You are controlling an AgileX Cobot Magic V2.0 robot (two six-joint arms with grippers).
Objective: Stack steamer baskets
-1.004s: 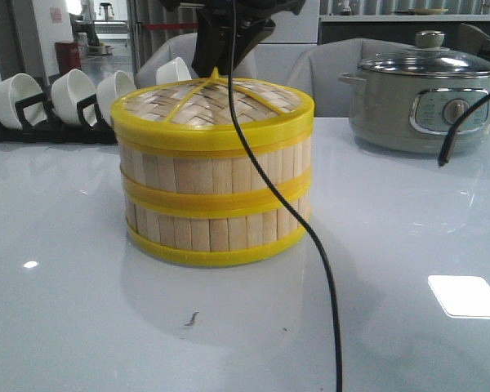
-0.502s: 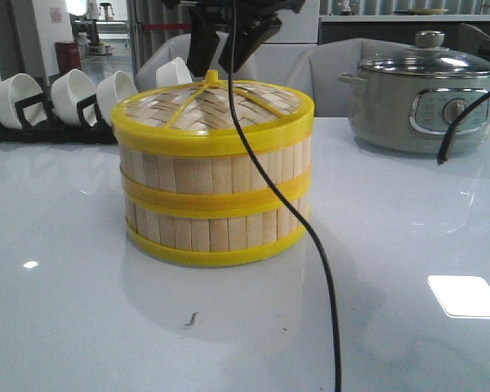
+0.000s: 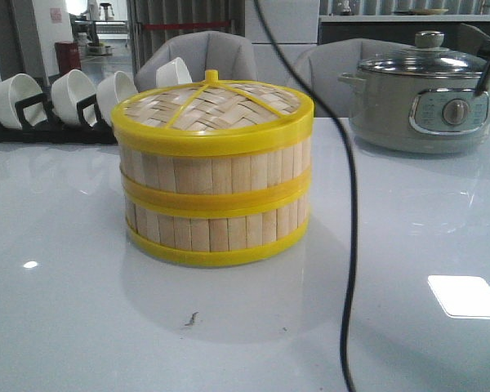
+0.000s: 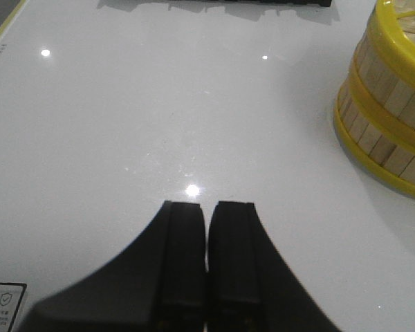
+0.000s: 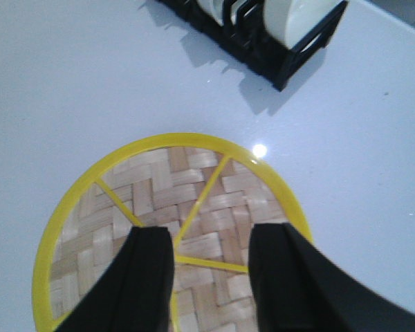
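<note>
Two steamer baskets (image 3: 216,200) stand stacked one on the other mid-table, bamboo slats between yellow rims; their side shows in the left wrist view as steamer baskets (image 4: 391,117). A woven lid (image 3: 212,102) with a yellow rim and knob sits on top, seen from above as the lid (image 5: 159,200) in the right wrist view. My right gripper (image 5: 211,238) hovers open above the lid, holding nothing; it is out of the front view. My left gripper (image 4: 207,207) is shut and empty over bare table, well to the side of the stack.
A grey electric pot (image 3: 425,94) with a glass lid stands at the back right. A black rack of white cups (image 3: 65,98) sits at the back left, seen also as the rack (image 5: 263,28). A black cable (image 3: 347,204) hangs down in front of the camera.
The right gripper, just above the lid's knob a second ago, has risen out of the front view. The hanging cable has swung to the right. The stack has not moved.
</note>
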